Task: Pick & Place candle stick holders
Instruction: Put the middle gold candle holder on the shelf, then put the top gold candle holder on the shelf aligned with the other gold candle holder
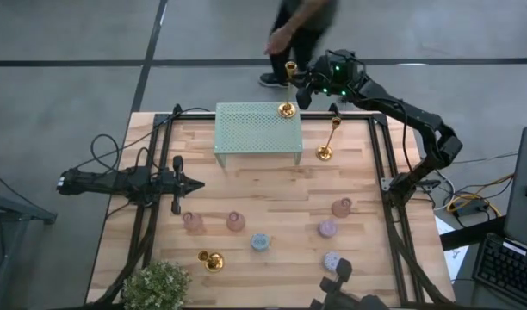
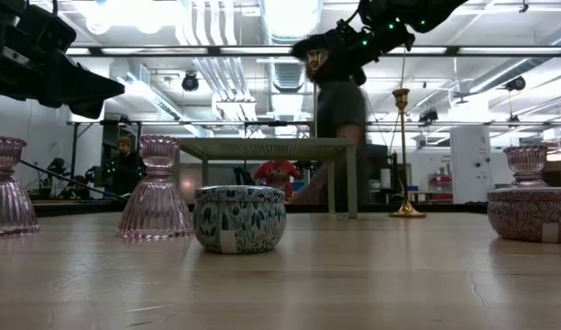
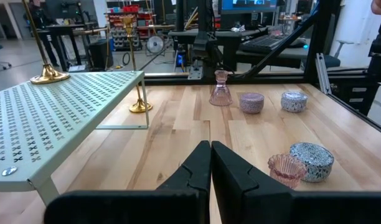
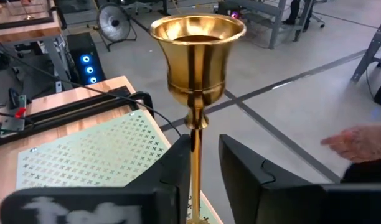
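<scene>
We see one gold candlestick point(image 1: 286, 108) standing upright on the pale green perforated rack point(image 1: 255, 129), at its corner in the upper middle of the high view. The right gripper point(image 4: 206, 165) is around this candlestick's thin stem, below the cup; its fingers point(image 4: 243, 168) are parted a little, and we cannot tell whether they touch the stem.

A second candlestick point(image 1: 325, 153) stands on the wooden counter point(image 1: 272, 198) just right of the rack, upright and free. A third candlestick point(image 1: 211, 261) stands upright near the lower left of the counter, close to a potted plant point(image 1: 156, 286).

Across the lower half of the counter we see pink glass holders point(image 1: 193, 222) and small round tins point(image 1: 260, 243), well apart from the rack.

The left gripper point(image 3: 210, 163) hangs over the left side of the counter, fingers pressed together and holding nothing.

At the top of the high view, beyond the counter's far edge, a person point(image 1: 298, 34) stands on the grey floor with one hand point(image 1: 275, 39) stretched out to the left.
</scene>
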`<move>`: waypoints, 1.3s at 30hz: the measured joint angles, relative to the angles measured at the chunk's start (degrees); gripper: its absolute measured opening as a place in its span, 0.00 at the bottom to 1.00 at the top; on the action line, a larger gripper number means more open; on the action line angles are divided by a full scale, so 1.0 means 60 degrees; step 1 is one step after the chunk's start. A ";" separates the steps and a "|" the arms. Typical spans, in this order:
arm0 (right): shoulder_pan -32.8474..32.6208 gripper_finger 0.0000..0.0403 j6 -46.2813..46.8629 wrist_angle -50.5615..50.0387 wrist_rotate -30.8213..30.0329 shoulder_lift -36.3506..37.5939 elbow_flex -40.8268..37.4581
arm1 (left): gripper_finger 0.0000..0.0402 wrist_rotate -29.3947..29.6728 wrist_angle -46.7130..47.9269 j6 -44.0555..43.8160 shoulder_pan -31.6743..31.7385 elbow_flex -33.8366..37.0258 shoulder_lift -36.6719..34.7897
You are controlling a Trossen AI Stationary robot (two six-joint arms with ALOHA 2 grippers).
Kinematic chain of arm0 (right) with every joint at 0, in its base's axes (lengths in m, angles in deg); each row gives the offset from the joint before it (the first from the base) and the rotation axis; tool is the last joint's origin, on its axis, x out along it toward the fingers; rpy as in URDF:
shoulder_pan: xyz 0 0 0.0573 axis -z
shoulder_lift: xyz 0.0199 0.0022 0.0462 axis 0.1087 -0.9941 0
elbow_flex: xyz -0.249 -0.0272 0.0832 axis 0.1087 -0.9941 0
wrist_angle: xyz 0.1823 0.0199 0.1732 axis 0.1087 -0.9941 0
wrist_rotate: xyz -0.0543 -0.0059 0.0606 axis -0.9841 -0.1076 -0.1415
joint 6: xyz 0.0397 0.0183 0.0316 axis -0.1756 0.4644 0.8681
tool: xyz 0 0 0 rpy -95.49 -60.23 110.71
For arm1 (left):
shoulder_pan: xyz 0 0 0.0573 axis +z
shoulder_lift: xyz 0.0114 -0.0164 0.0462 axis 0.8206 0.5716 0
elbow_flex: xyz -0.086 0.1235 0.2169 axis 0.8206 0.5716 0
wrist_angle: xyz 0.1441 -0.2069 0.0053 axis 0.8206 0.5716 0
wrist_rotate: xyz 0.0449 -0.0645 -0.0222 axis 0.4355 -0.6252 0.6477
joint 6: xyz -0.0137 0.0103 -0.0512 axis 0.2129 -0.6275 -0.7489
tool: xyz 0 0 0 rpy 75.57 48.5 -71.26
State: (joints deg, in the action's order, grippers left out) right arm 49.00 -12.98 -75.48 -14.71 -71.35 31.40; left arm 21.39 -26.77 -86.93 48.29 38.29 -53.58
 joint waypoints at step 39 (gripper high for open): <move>-0.0378 0.57 -0.1617 -0.6317 0.0177 0.3696 -0.0192 | 0.04 0.0000 0.0000 0.0001 0.0000 0.0000 -0.0001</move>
State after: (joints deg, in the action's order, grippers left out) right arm 46.73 -22.68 -113.38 -13.65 -49.18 30.24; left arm 21.39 -26.77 -86.92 48.29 38.29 -53.58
